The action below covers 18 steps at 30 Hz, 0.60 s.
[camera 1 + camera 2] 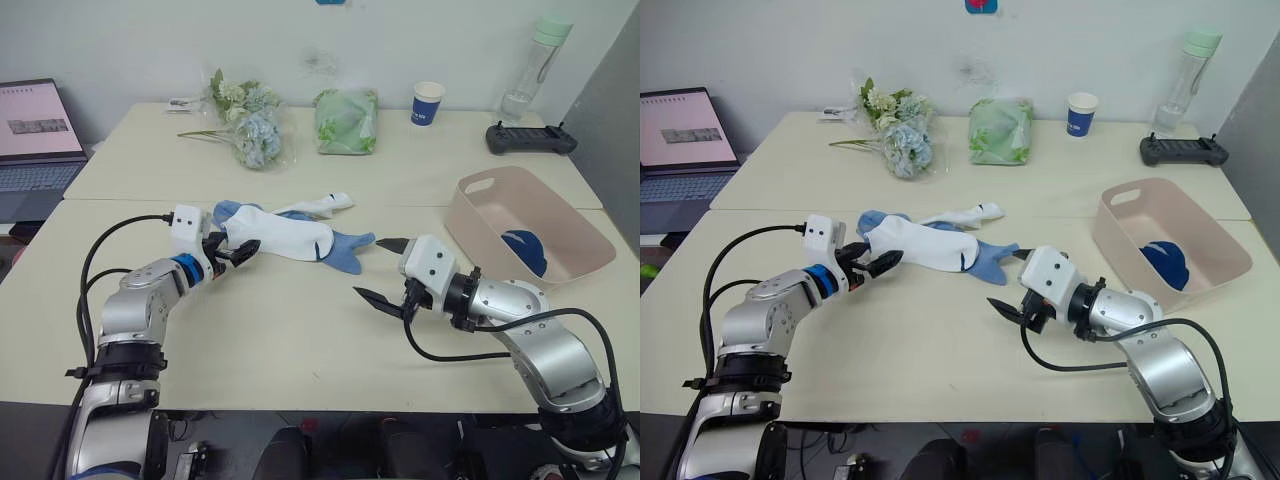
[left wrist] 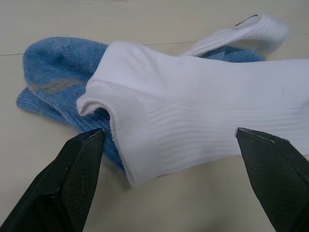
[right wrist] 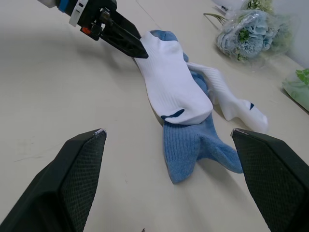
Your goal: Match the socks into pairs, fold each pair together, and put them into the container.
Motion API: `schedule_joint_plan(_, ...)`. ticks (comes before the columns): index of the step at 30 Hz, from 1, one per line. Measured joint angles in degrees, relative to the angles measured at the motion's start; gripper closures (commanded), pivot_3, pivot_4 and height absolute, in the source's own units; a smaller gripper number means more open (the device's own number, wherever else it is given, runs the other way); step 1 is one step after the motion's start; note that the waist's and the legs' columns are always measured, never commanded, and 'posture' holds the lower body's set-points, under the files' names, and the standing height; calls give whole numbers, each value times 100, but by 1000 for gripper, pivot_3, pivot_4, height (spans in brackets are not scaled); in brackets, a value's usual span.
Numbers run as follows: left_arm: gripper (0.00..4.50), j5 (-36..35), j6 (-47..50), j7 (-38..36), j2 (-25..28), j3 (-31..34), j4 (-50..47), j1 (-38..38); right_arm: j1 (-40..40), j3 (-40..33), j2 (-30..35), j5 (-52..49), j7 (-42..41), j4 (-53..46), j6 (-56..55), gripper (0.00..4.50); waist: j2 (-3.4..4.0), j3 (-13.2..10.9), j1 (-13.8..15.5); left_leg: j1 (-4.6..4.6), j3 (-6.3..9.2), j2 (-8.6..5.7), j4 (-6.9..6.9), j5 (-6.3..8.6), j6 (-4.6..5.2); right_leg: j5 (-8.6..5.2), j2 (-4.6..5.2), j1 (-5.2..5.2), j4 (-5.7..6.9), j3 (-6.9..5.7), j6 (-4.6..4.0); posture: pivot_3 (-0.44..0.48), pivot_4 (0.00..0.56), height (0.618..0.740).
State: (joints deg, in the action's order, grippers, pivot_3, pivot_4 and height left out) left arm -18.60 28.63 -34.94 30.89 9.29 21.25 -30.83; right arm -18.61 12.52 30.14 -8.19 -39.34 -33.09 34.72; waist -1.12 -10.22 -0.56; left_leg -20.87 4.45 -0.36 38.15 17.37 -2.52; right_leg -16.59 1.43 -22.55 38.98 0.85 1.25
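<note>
A white sock (image 1: pixel 285 238) lies mid-table on top of a light blue sock (image 1: pixel 347 256). A second white sock (image 1: pixel 322 205) trails behind them, and more light blue sock (image 1: pixel 228 210) shows at the left end. My left gripper (image 1: pixel 236 252) is open, one finger on either side of the top white sock's cuff (image 2: pixel 203 111). My right gripper (image 1: pixel 375 270) is open just right of the pile, holding nothing, facing the socks (image 3: pixel 176 89). The pink container (image 1: pixel 472 225) stands at the right with dark navy socks (image 1: pixel 525 250) inside.
Beside the left table edge is a laptop, and along the far edge are a flower bouquet (image 1: pixel 250 125), a green bag (image 1: pixel 346 120), a blue paper cup (image 1: pixel 427 103), a water bottle (image 1: pixel 535 65) and a black controller (image 1: pixel 530 138).
</note>
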Motion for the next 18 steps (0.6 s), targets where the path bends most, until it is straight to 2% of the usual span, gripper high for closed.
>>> schedule_joint_plan(1, 0, 36, -59, -7, -12, -16, 72, -58, 2, 3, 2, 1, 1, 0, 0, 50, 0, 0, 0, 0, -1, 0, 0, 0, 0, 0, 0, 0, 0, 0, 0, 0, 150, 740)
schedule_joint_plan(4, 624, 152, -208, 0, -70, -45, 379, -303, 3, 15, 3, 3, 1, -2, -1, 0, 0, 0, 2, -1, -1, -1, 0, 0, -1, 0, 0, 0, 0, -2, 0, 0, 150, 740)
schedule_joint_plan(15, 4249, 230, -314, -63, -230, -111, 598, -440, 15, 135, 3, 5, 53, -49, 67, 0, -1, 0, -6, -2, -2, 0, 1, -2, -3, 0, 0, -2, 0, 1, 0, 0, 150, 740)
schedule_joint_plan(16, 4485, 231, -314, -63, -230, -111, 598, -440, 17, 135, 3, 5, 55, -49, 74, 0, -1, 0, -6, -2, -2, 0, 1, -2, -3, 0, 0, -2, 0, 0, 0, 0, 150, 740)
schedule_joint_plan(18, 4485, 222, -314, -63, -230, -106, 569, -428, 18, 135, 5, 4, 55, -50, 85, 0, -1, 0, -6, -2, -2, 0, 1, -1, -2, 0, 0, -2, 0, 0, 0, 0, 150, 740)
